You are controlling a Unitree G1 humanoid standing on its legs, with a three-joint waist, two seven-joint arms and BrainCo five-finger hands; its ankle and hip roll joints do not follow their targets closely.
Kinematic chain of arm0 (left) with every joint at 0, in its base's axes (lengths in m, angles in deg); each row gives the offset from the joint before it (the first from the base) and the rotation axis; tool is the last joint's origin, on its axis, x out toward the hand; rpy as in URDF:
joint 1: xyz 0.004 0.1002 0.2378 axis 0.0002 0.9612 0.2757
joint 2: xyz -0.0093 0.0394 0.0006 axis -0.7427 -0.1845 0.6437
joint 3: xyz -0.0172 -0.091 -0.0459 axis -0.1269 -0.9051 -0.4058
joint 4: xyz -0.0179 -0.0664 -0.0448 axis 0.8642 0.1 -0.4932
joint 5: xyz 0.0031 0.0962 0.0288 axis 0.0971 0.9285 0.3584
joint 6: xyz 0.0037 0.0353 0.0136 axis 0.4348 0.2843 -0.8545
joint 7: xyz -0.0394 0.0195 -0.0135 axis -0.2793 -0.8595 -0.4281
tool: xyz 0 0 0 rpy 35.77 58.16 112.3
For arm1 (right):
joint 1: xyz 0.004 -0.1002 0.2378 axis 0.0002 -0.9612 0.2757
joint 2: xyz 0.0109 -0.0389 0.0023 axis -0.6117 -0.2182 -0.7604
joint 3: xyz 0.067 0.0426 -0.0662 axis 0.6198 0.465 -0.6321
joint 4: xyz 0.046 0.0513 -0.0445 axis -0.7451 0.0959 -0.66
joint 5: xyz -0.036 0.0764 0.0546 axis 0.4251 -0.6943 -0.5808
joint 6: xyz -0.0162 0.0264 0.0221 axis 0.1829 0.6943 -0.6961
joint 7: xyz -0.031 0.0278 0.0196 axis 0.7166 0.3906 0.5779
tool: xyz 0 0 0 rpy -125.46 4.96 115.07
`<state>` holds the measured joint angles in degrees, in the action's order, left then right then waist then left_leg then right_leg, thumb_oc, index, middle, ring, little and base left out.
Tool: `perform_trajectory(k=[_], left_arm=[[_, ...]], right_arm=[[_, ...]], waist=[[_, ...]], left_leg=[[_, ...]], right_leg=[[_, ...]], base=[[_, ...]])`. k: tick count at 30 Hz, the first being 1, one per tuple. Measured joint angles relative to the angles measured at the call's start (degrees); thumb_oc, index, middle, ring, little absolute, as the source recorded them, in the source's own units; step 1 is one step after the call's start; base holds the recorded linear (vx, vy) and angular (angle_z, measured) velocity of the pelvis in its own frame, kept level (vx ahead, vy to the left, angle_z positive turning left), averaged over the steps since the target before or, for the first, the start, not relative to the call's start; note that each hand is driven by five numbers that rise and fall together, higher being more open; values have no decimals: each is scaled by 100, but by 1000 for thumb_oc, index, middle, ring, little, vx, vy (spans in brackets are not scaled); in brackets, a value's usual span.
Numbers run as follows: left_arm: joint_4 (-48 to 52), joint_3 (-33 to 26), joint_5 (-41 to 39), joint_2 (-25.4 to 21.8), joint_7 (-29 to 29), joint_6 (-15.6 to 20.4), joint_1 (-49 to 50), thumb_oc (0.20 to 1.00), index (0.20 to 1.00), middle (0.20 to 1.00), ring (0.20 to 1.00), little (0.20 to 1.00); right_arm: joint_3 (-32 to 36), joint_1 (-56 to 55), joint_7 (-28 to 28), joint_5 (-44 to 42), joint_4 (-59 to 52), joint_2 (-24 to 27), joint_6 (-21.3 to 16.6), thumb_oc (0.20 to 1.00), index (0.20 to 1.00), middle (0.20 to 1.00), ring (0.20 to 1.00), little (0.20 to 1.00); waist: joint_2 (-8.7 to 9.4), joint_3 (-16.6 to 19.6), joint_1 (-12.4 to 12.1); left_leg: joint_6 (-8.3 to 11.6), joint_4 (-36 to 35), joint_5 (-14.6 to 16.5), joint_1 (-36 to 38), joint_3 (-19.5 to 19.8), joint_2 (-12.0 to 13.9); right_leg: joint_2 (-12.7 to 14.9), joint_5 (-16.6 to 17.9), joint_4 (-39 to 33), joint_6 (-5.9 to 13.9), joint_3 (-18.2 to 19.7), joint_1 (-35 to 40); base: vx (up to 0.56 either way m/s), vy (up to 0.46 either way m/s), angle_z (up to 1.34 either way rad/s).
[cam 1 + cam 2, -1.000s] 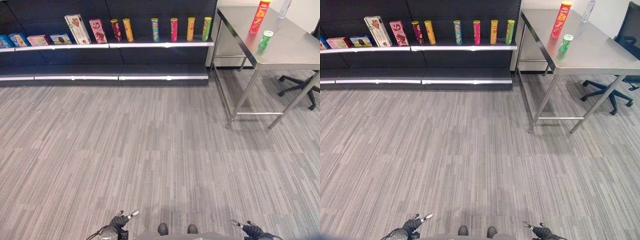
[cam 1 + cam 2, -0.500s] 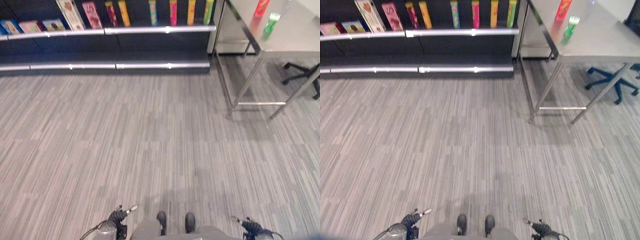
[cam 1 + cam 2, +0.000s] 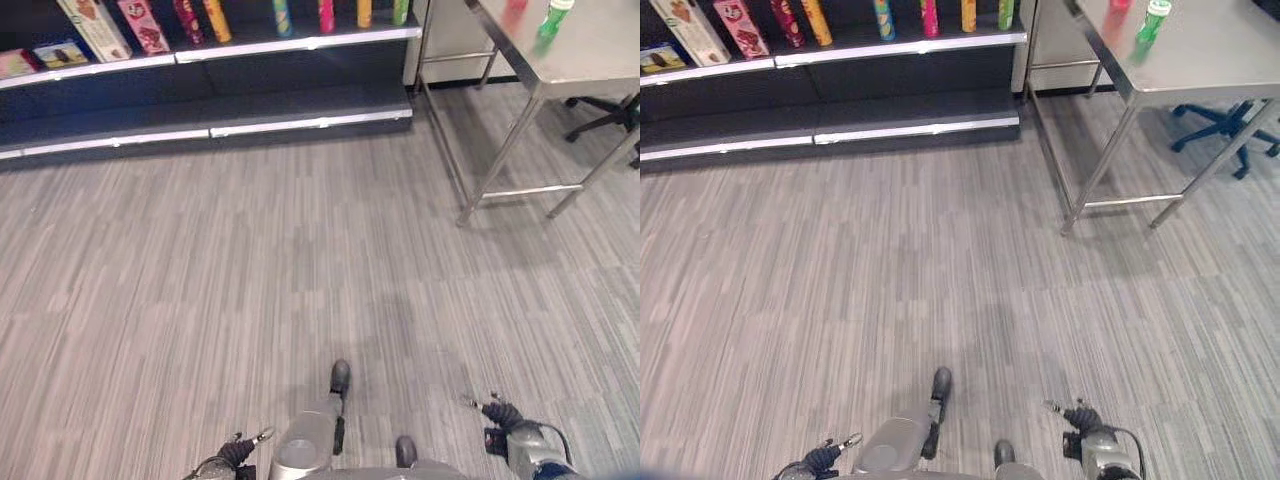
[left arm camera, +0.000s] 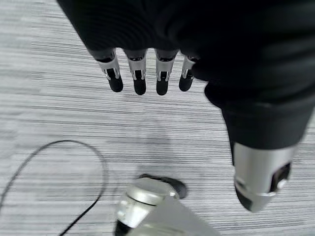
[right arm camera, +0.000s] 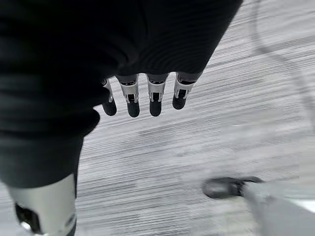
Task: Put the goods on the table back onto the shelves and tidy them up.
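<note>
The top edge cuts off the tall cans [image 3: 282, 14] and boxes [image 3: 88, 22] on the shelf [image 3: 250, 48]. On the table [image 3: 590, 45] at upper right, the red can [image 3: 515, 8] is blurry and mostly cut off.

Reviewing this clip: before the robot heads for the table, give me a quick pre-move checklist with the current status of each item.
1. Left hand empty, fingers straight: ok.
2. Right hand empty, fingers straight: ok.
3. Goods on the metal table: not ok, green bottle lies within view there; a red item beside it is cut off by the edge of the view.
4. Floor between robot and table free of obstacles: ok.
5. Office chair behind the table, clear of the near side: ok.
6. Room on the shelves beside the snack tubes: ok.
</note>
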<state>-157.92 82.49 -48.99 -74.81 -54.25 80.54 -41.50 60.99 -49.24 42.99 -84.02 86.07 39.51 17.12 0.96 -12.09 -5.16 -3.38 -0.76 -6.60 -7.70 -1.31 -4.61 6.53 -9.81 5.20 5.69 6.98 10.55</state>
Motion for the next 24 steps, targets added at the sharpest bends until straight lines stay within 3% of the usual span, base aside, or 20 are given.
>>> perform_trajectory(k=[2,3,5,7,9,11,12,14,15,18,19,20,22,23,24], left_arm=[[59,6,0,-78,-8,15,-81,1000,1000,1000,1000,1000],[136,137,3,-143,-12,6,-244,1000,1000,1000,1000,1000],[292,290,5,-234,-21,26,-353,1000,1000,1000,1000,1000],[406,452,8,-271,-37,34,-384,1000,1000,1000,1000,1000],[407,453,6,-269,-35,18,-370,1000,1000,1000,1000,1000],[393,456,8,-279,-34,18,-345,1000,1000,1000,1000,1000],[351,452,10,-286,-38,0,-339,1000,1000,1000,1000,1000],[308,442,16,-281,-31,3,-323,1000,1000,1000,1000,1000],[290,448,27,-269,-19,-3,-304,1000,1000,1000,1000,1000],[258,438,253,-218,13,4,-229,1000,1000,1000,1000,1000],[122,443,309,-190,25,-1,-229,1000,1000,1000,1000,1000],[84,444,373,-176,28,-3,-214,1000,1000,1000,1000,1000],[69,439,461,-106,27,8,-102,1000,1000,1000,1000,1000],[35,438,460,-72,30,6,-114,1000,1000,1000,1000,1000],[43,432,458,-5,30,11,-101,1000,1000,1000,1000,1000]], right_arm=[[11,-180,-11,7,-16,-78,1,1000,1000,1000,1000,1000],[37,-226,-10,5,-2,-96,11,1000,1000,1000,1000,1000],[37,-239,13,3,-103,-121,6,1000,1000,1000,1000,1000],[26,-204,12,1,-152,-116,-12,1000,1000,1000,1000,1000],[23,-237,10,1,-233,-116,-6,1000,1000,1000,1000,1000],[41,-159,9,-2,-242,-111,-8,1000,1000,1000,1000,1000],[49,-135,3,-3,-232,-119,-4,1000,1000,1000,1000,1000],[42,-212,5,-3,-292,-121,3,1000,1000,1000,1000,1000],[47,-306,7,-4,-302,-127,7,1000,1000,1000,1000,1000],[61,-481,5,0,-278,-142,10,1000,1000,1000,1000,1000],[72,-532,7,0,-135,-154,19,1000,1000,1000,1000,1000],[84,-577,7,0,-94,-152,29,1000,1000,1000,1000,1000],[144,-668,5,1,-41,-83,16,1000,1000,1000,1000,1000],[177,-683,7,1,-44,-69,14,1000,1000,1000,1000,1000],[240,-672,9,-3,-2,-25,10,1000,1000,1000,1000,1000]], waist=[[98,125,67],[104,128,96],[67,132,226],[-117,145,321],[-229,170,421],[-307,169,472],[-313,171,544],[-188,210,664],[-128,221,818],[27,253,971],[67,264,1065],[68,271,1081],[44,377,1140],[3,401,1160],[-112,448,1172]], left_leg=[[-98,-148,58,252,73,-124],[-254,-182,78,443,65,-159],[-453,-204,230,785,61,-267],[-459,-208,517,1027,202,-237],[-398,-239,594,1246,262,-221],[-289,-306,712,1409,305,-206],[-234,-328,773,1465,381,-188],[-23,-415,992,1659,543,-256],[-93,-421,1133,1871,705,-278],[-156,-422,1433,2198,1002,-280],[-42,-423,1584,2403,1206,-240],[24,-421,1640,2538,1240,-189],[203,-204,1746,2797,1375,-31],[246,-27,1767,2748,1382,-6],[398,586,1731,2638,1301,16]], right_leg=[[47,-153,959,225,-66,-225],[40,-62,2357,330,-68,-722],[228,244,3979,286,-205,-1461],[335,220,4208,231,-514,-1845],[378,80,3644,155,-834,-1981],[333,11,2434,173,-1320,-2171],[218,131,1377,256,-1541,-2191],[2,639,289,308,-1654,-2386],[-144,1016,-389,285,-1744,-2461],[-338,1519,-912,274,-1905,-2646],[-349,1594,-820,121,-2190,-2601],[-379,1596,-761,95,-2348,-2568],[-507,2075,-695,-465,-2287,-2294],[-533,2145,-732,-552,-2271,-2227],[-654,2185,-861,-936,-2239,-1939]], base=[[242,206,8],[269,223,16],[361,207,13],[317,70,5],[462,-15,14],[427,-65,9],[393,-68,32],[643,-98,48],[506,-75,49],[598,-203,58],[351,-161,61],[390,-165,61],[496,-215,52],[435,-197,53],[382,-159,24]])
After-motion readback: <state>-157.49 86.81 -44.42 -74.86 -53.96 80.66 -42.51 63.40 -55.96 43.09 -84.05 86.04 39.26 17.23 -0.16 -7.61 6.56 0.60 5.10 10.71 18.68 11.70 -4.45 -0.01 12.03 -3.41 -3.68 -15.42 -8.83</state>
